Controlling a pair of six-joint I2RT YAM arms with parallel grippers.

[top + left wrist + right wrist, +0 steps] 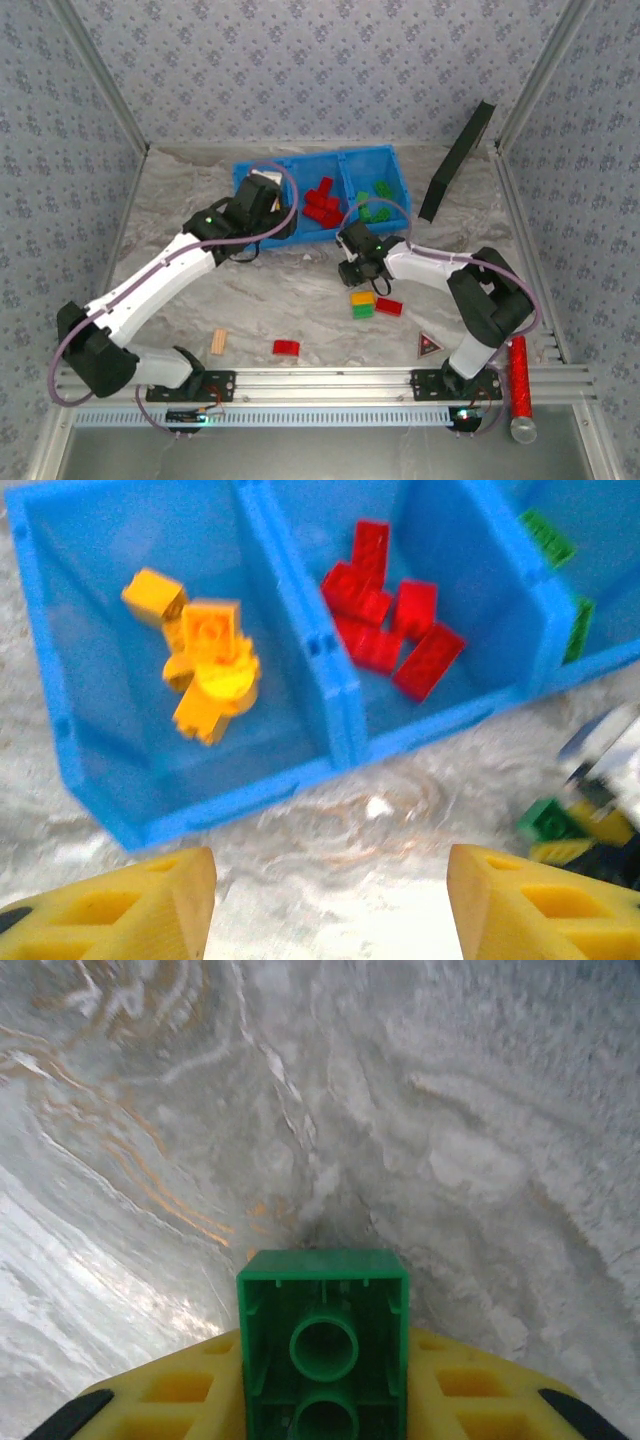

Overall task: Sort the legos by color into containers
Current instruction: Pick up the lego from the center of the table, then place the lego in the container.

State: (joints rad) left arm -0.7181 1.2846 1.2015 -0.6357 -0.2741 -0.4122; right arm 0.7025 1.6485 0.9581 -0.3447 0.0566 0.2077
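Open table lies left of the right pincer.

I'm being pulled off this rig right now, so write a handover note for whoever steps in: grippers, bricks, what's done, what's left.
Left gripper: open, empty, by the left end of the blue bin.
Right gripper: shut on a green brick, over the table, short of the bin.
Done: yellow bricks in the left compartment, red bricks in the middle, green bricks in the right.
Left: drop the held green. Loose on the table: a yellow brick touching a green one, a red brick beside them, another red brick nearer the bases.
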